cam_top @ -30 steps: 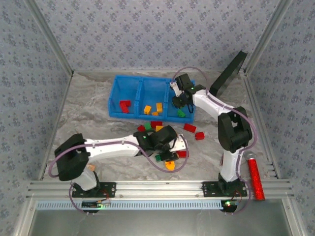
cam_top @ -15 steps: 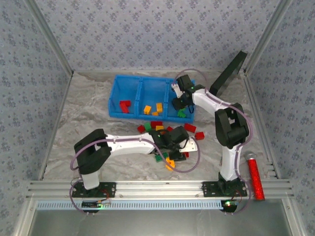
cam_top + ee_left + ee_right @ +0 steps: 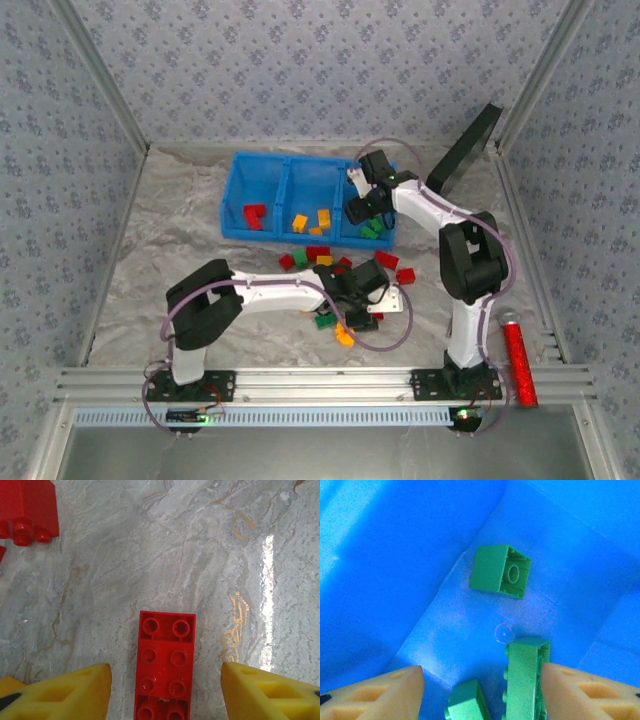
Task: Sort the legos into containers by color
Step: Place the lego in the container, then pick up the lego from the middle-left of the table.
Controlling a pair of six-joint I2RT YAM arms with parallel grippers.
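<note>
Blue plastic bin with three side-by-side compartments stands at the far middle of the grey marbled table. Its left compartment holds red bricks, the middle one holds yellow-orange bricks, and the right one holds green bricks. The right gripper hangs inside this right compartment with its jaws apart, clamping nothing. An upright green brick lies just beside one finger; whether they touch I cannot tell. The compartment wall rises close on the left of the wrist view, so little room is free there.

The left gripper is low over the table in front of the bin, jaws apart, with a long red eight-stud brick between its yellow foam fingers. Bare marble shows on each side of this brick, so neither finger touches it. Other loose bricks lie near, between the bin's near wall and the arm bases.
</note>
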